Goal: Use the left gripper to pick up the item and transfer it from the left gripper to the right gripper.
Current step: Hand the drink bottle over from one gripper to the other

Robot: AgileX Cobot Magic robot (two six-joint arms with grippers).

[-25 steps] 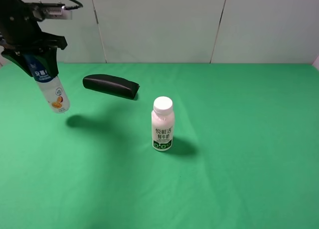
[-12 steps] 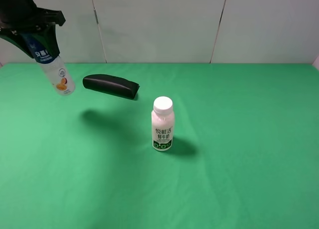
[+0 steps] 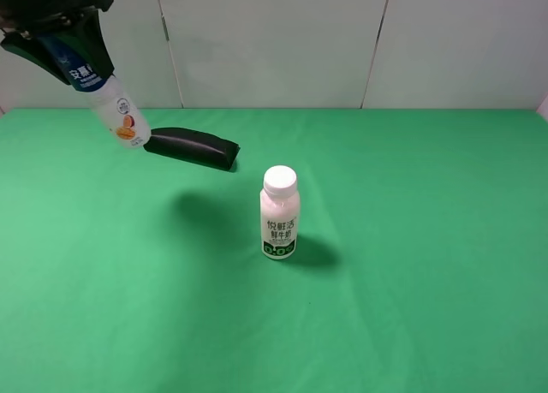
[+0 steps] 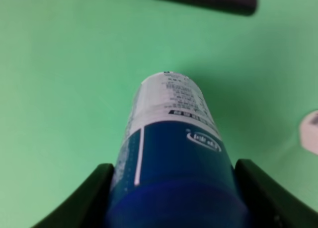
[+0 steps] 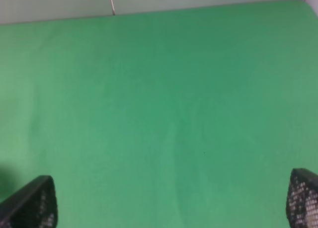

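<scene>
The item, a tall slim bottle [image 3: 107,98] with a blue upper label and a white lower body with an orange picture, hangs tilted high above the green cloth at the far left. My left gripper [image 3: 64,42] is shut on its blue upper part. In the left wrist view the bottle [image 4: 171,153] fills the middle between the two black fingers [image 4: 82,200]. My right gripper [image 5: 171,200] is out of the exterior view; its own view shows two fingertips [image 5: 35,200] spread wide over bare cloth, holding nothing.
A shorter white-capped milk bottle [image 3: 279,212] with a green label stands upright mid-table. A black oblong case [image 3: 190,147] lies at the back left, just below the held bottle's base. A pale wall backs the green cloth [image 3: 411,239].
My left gripper has risen and moved right with the bottle. The bottle tilts more and its base now hangs over the left end of the black case.
</scene>
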